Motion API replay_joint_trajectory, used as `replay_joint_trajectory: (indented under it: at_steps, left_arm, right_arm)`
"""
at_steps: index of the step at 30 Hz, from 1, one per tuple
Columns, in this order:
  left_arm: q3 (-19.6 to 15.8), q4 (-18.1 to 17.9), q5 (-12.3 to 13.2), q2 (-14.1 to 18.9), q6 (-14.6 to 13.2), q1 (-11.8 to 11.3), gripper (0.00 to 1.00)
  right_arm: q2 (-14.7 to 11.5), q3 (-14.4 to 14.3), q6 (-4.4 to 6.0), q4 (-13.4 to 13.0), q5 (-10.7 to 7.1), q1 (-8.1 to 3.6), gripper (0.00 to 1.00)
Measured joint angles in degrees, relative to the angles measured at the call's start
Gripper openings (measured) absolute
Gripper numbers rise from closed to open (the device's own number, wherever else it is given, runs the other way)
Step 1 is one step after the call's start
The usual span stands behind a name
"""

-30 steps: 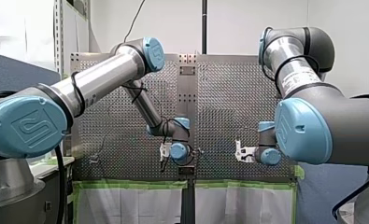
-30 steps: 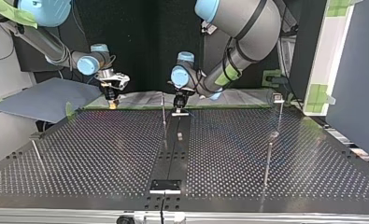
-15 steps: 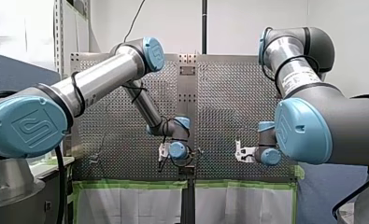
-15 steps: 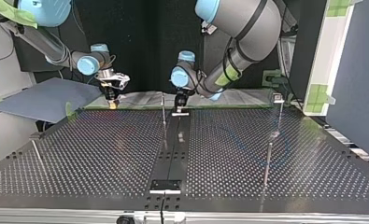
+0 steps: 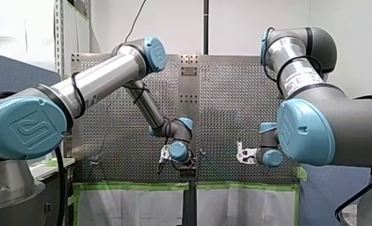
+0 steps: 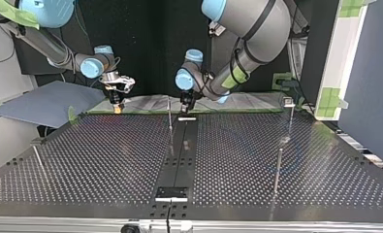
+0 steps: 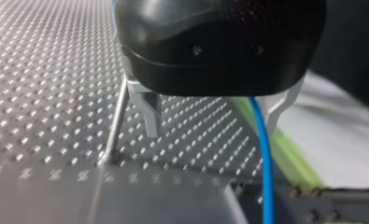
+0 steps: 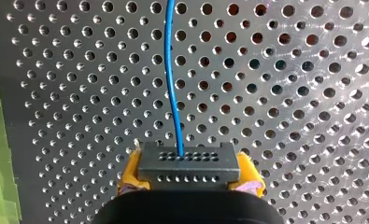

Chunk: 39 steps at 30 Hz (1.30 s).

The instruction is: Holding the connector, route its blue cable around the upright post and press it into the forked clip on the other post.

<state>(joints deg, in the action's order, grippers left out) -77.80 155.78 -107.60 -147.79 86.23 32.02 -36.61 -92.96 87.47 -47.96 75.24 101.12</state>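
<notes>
Connector (image 8: pixel 188 162), grey perforated block, sits clamped between my yellow-padded right fingers (image 8: pixel 128 170); thin blue cable (image 7: pixel 265 154) passes between my metal left fingers (image 7: pixel 149 109), spread, empty.

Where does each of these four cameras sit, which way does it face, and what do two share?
Front view: behind the arms, facing over the table; my left arm left, my right arm right.
Top view: across the table, facing the arms; sides crossed.
Left wrist view: on my left wrist, along its open left gripper.
Right wrist view: on my right wrist; right gripper holds the connector.
Both wrist views show the blue cable.
</notes>
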Motion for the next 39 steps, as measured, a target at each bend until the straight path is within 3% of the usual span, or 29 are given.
replay_joint_trajectory:
  at_steps: [9, 19, 26, 39]
  left_arm:
    - [-0.50, 1.75, 4.28, 0.64, 0.87, 0.00, 1.00]
    - [-4.93, -2.26, 8.48, 5.08, 4.82, -0.87, 1.00]
    - [-7.82, -3.57, 11.57, 6.16, 7.57, -0.86, 1.00]
    - [-9.43, -3.80, 13.88, 6.24, 7.88, -0.39, 1.00]
  right_arm:
    - [-0.01, 0.00, 0.00, 0.11, -0.02, -0.05, 0.00]
    - [-0.01, 0.00, 0.00, 0.37, -0.08, -0.02, 0.00]
    - [-0.01, 0.00, -0.22, 1.02, -0.09, -0.04, 0.00]
    - [-0.01, 0.05, -0.26, 1.20, -0.09, -0.11, 0.00]
